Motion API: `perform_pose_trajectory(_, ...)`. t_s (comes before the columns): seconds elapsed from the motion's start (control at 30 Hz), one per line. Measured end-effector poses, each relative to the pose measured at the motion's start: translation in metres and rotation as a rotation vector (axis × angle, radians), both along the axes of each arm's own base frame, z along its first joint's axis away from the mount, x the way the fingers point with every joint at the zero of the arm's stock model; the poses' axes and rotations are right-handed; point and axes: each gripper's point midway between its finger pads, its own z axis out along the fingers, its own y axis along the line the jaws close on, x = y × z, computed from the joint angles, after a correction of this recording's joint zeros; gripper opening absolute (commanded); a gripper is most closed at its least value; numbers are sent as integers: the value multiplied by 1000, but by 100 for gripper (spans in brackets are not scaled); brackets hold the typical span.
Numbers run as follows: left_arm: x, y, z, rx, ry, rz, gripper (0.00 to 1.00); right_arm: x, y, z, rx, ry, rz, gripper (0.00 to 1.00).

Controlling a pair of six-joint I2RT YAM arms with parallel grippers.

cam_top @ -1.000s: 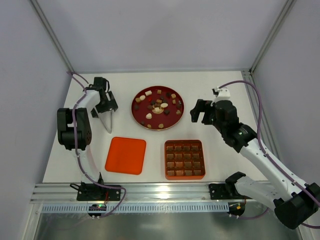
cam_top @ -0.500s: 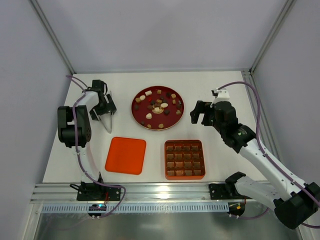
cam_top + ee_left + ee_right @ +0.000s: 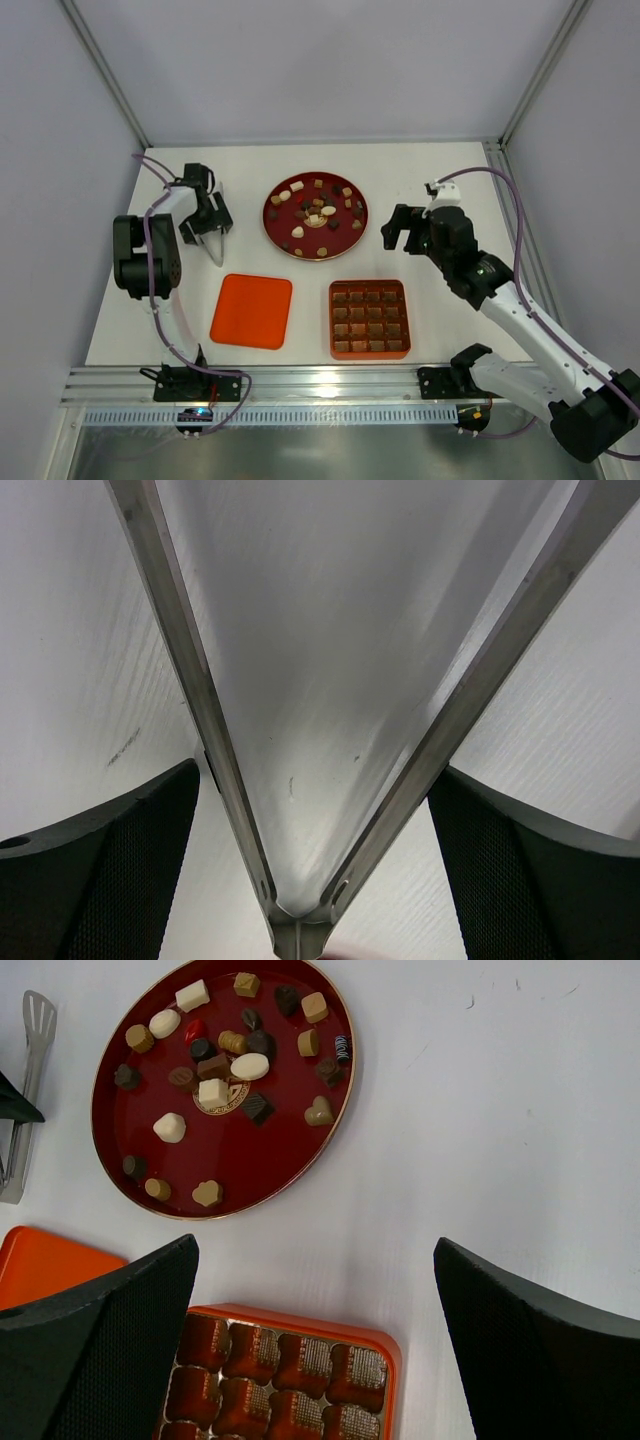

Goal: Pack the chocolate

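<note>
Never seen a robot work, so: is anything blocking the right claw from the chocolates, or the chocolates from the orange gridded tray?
Nothing visible: bare table lies between the open right gripper and the chocolate on its plate, and between plate and gridded tray. The tray is uncovered.

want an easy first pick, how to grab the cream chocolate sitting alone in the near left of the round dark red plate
Pinch the cream chocolate across its sides, coming straight down. It lies flat and low on the round dark red plate with bare plate all round, which should leave room on either side.
</note>
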Motion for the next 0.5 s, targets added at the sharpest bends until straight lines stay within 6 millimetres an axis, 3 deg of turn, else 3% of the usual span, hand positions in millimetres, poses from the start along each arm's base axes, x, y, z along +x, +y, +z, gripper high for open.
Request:
perform_pose_trajectory(0.23,-4,-3,0,-4,15,-33,88,-2,-1,0,14,-2,-5,100)
perform_pose_trajectory(0.5,-5,-4,-1,-8,27,-48,71,-4,-1,0,19,-5,-7,100)
